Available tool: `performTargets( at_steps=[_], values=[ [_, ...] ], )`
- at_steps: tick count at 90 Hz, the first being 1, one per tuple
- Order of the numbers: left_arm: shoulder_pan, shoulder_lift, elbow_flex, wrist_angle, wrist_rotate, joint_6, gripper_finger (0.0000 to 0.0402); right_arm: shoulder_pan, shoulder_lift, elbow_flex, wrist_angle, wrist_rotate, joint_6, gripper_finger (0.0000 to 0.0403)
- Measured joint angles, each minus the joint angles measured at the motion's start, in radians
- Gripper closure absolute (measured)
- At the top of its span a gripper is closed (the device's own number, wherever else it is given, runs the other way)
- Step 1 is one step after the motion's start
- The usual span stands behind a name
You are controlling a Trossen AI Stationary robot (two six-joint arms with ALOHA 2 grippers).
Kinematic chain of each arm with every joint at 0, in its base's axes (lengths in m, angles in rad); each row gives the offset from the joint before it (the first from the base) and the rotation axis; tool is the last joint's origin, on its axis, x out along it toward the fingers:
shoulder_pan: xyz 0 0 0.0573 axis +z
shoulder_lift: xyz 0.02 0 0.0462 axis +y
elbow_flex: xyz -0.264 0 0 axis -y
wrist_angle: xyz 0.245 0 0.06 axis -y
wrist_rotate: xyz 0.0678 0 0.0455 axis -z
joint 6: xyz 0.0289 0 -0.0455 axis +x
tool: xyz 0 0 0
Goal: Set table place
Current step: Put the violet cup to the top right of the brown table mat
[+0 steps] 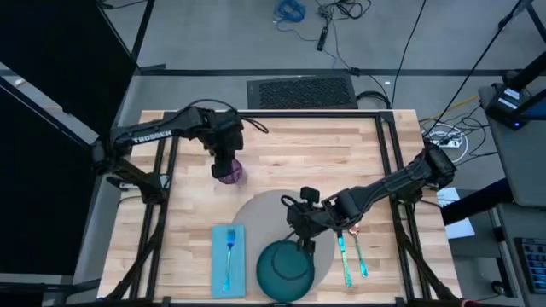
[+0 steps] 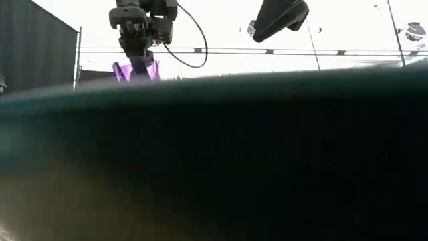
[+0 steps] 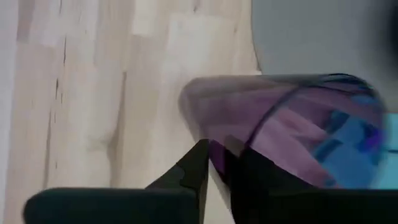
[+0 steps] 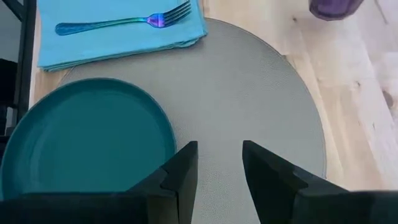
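Clamped on the rim of the purple cup (image 3: 292, 130), the left gripper (image 1: 226, 162) holding it near the far left part of the table (image 1: 281, 153), just beyond the edge of the grey mat (image 4: 249, 93); whether lifted or resting on the wood, cannot tell, though the wrist view shows the cup tilted against the fingers. Apart and empty, the right gripper (image 4: 217, 162), hovering over the mat just beside the teal plate (image 1: 286, 271). Plate off-centre, overhanging the mat's near edge rather than sitting in its middle. Left of the mat, the blue napkin (image 1: 228, 258) with a fork (image 1: 229, 250) lying on it; right of the mat, two more pieces of cutlery (image 1: 351, 254) side by side on the wood. Likely step in hand: placing the cup beside the mat. Best done by keeping the grip firm on the rim, righting the cup before lowering, setting the base flat on bare wood just clear of the mat's edge, then opening the fingers only once the cup stands by itself. Right arm best kept clear of the cup's path. Plate probably wants centring afterwards.
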Motion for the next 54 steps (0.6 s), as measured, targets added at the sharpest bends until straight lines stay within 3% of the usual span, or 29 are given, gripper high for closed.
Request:
performTargets(
  at_steps=[54],
  values=[
    [0.008,0.065,0.0,0.046,-0.034,0.084,0.0337,0.001,0.0,0.0,-0.01,-0.004,0.017,0.0289]
  ],
)
